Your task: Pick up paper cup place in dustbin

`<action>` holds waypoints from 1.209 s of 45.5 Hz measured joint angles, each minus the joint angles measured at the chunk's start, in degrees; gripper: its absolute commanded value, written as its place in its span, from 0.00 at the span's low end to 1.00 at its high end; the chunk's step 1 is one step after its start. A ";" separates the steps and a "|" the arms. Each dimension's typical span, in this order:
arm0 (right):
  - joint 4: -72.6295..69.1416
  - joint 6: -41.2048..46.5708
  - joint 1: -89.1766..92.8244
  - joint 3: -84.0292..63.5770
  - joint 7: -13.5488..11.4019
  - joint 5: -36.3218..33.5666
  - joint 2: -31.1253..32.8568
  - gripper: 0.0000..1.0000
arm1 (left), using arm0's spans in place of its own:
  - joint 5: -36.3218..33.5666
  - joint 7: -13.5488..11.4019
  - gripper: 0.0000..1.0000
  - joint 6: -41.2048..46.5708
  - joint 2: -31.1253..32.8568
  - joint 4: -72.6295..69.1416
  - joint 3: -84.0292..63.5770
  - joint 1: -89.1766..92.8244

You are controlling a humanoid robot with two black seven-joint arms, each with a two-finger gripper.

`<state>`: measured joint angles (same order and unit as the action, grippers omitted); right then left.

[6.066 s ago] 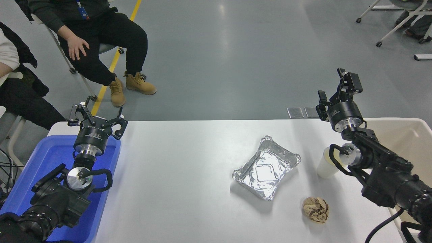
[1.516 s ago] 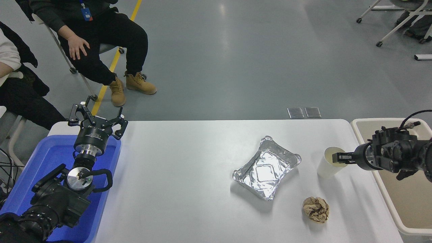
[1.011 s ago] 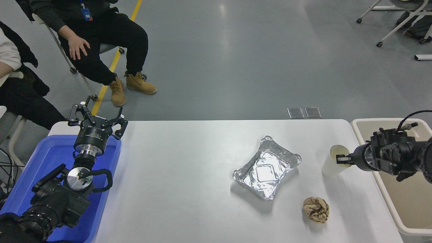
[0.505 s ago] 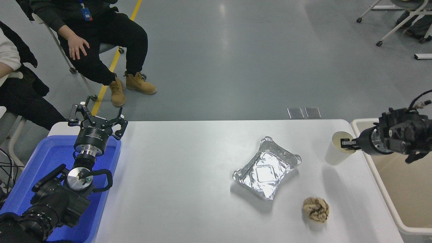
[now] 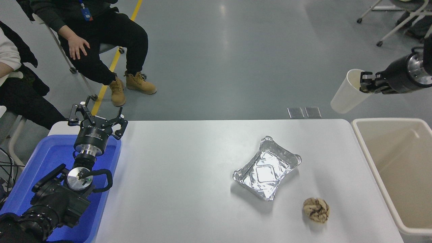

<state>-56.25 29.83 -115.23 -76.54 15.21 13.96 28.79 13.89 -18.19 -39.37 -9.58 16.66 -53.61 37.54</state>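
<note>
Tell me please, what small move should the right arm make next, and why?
Probably carry the paper cup toward the robot's right until it is over the dustbin. The right gripper grips the cup's rim, tilted and lifted clear of the table, but in the picture it sits left of and above the bin's opening, so releasing now looks risky.

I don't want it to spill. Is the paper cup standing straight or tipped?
Tipped. The paper cup hangs in the air, leaning, its rim pinched by the right gripper. No liquid shows inside.
</note>
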 measured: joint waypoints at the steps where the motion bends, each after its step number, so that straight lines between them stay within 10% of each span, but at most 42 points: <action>1: -0.05 0.31 -0.63 0.01 0.01 0.10 0.13 0.00 | -0.02 0.00 0.99 0.00 0.00 0.00 0.00 0.00; 29: 14.15 -6.23 10.50 -0.28 -0.51 -2.23 5.22 0.00 | 0.00 0.00 0.99 0.00 0.01 0.00 0.00 0.00; 55: 33.10 -29.71 40.01 3.18 -10.49 -20.26 6.43 0.00 | -0.01 0.00 0.99 0.00 0.01 -0.02 0.00 -0.01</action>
<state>-23.15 0.12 -75.22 -73.36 4.72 -6.30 35.22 13.87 -18.19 -39.38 -9.58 16.64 -53.61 37.54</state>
